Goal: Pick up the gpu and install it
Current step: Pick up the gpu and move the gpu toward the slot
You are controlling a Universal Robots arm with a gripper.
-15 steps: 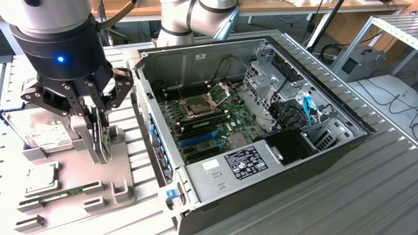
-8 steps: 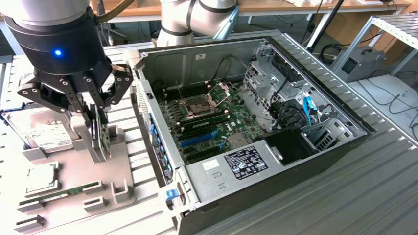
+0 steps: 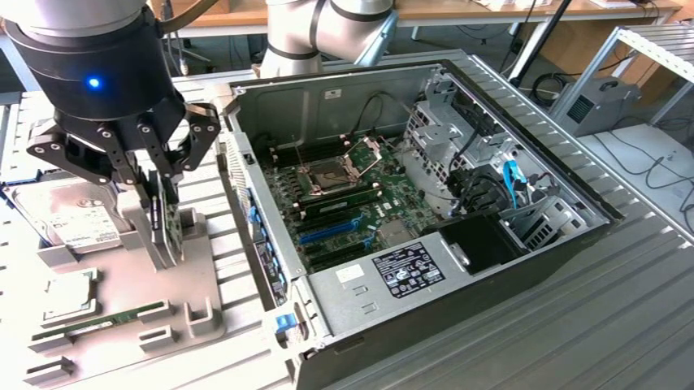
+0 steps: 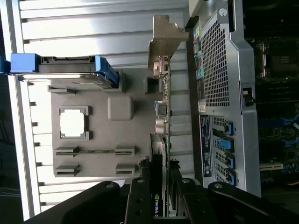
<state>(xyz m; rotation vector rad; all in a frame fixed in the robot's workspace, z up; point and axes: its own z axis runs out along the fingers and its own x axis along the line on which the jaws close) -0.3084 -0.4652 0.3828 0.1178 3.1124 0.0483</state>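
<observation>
Checking out the hand (image 3: 161, 203) hanging straight down over the grey holder tray (image 3: 119, 345) on the exterior view's left, clenched onto the gpu (image 3: 168, 244) with a finger on each flat face. Standing upright on its long edge, bottom right down at the tray's slot. Can't tell whether seated in there or just off it.

From the wrist view: thin green board seen edge-on, running away from the fingers (image 4: 140, 196), with a silvery bracket at the far end, just beside the perforated back panel of the open PC case (image 3: 542, 244).

Also parked in the tray: a silver hard drive (image 3: 76, 219) with a white label, on the far side of the hand from the case. Then a square processor chip (image 3: 71, 296) and a narrow green memory stick (image 3: 109, 317) lying flat, nearer the camera.

Case lying on its side on the ribbed metal table (image 3: 618, 325), just beside the tray, with the motherboard (image 3: 347, 207) facing up and blue slots showing.
</observation>
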